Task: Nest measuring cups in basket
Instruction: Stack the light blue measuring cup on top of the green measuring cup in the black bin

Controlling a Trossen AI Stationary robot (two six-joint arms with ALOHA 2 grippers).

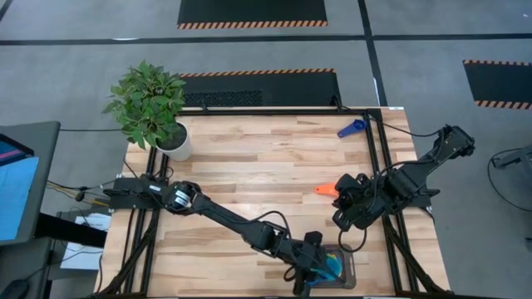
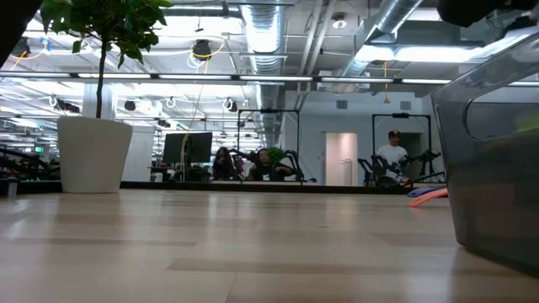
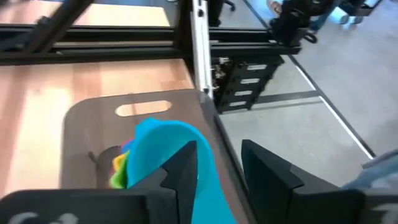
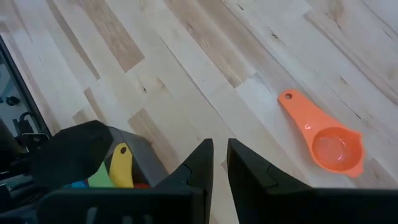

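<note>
High view: left arm reaches diagonally across the table [image 1: 249, 166] to the basket [image 1: 350, 267] at the near edge, right of centre. Left gripper [image 1: 314, 267] sits right over the basket, jaws apart w/ a light blue cup [image 3: 168, 162] between the fingers [image 3: 186, 168]; can't tell if anything still grips it. Under the blue one, yellow & green cups [image 3: 118, 171] stacked inside the basket. Right gripper [image 1: 342, 208] hangs above the table just beside an orange cup [image 1: 325, 188], not touching it. Right wrist view shows that orange cup lying flat on the wood, bowl up, handle pointing left; right jaws nearly together, nothing between them. Dark blue cup [image 1: 352, 127] lies alone nr the far right edge, well apart from the rest. Potted plant [image 1: 154, 112] at far left corner. Low view: basket wall close up at right, people in the room behind.
</note>
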